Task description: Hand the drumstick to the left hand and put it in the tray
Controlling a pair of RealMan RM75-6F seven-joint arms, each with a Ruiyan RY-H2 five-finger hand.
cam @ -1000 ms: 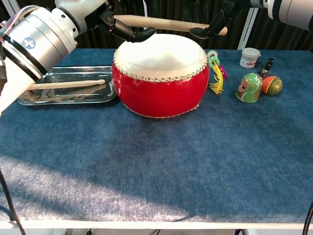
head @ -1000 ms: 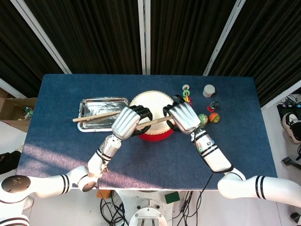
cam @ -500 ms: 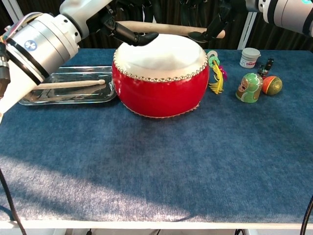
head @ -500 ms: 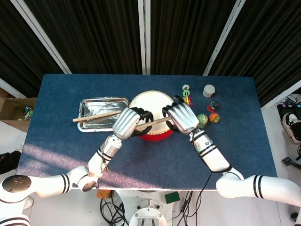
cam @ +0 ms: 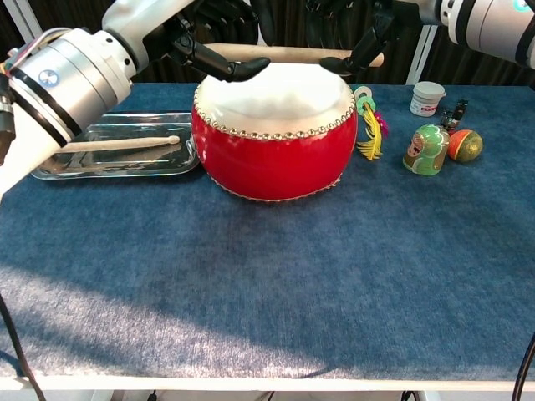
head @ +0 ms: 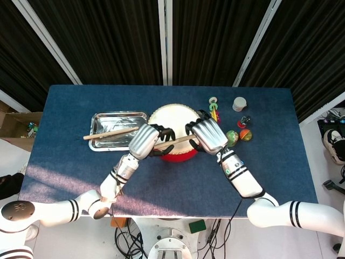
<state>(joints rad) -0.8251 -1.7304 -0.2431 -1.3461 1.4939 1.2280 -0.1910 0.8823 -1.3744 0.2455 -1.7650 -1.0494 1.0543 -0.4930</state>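
Observation:
A wooden drumstick (head: 176, 141) (cam: 288, 53) hangs level above the red drum (cam: 274, 142) with its white head (head: 172, 114). My right hand (head: 204, 135) grips the stick's right end, thumb under it and fingers (cam: 365, 43) over it. My left hand (head: 144, 141) brackets the left end: its thumb (cam: 238, 68) lies straight just below the stick, the other fingers curl above, and no firm grip shows. The metal tray (head: 102, 117) (cam: 50, 167) lies left of the drum with a second drumstick (head: 109, 133) (cam: 117, 144) in it.
Right of the drum are a colourful rattle toy (cam: 369, 121), a green painted doll (cam: 425, 149), an orange ball (cam: 465, 144) and a small white jar (cam: 428, 98). Blue cloth (cam: 267, 284) covers the table in front of the drum.
Both hands and the drumstick have sunk a little toward the drum head. The gap between the left thumb and the stick has narrowed.

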